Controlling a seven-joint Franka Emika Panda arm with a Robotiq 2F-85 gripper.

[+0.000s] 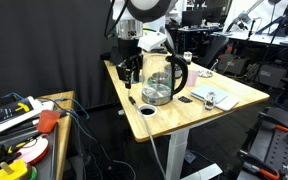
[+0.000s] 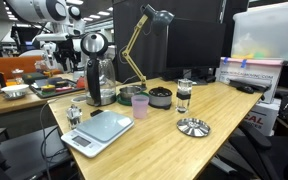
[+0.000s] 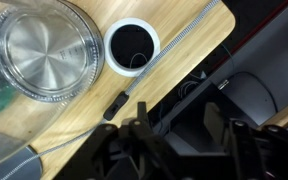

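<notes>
Pale wood tabletop point(image 3: 79, 105) is lying under the gripper point(image 3: 174, 150), whose dark, blurred fingers point(image 3: 134, 150) are standing partly apart and gripping nothing. Just beyond the fingertips one black inline switch point(image 3: 116, 103) is lying, then one white-rimmed cable hole point(image 3: 131, 47) with the switch's braided cord beside it. Next to that hole one glass kettle point(image 3: 46, 48) is standing upright, near the fingers but untouched. Farther off, in an exterior view, one scale point(image 2: 99, 130), one pink cup point(image 2: 139, 104) and one desk lamp point(image 2: 144, 40) are sitting in a cluttered lab; most lettering is too small to read.
</notes>
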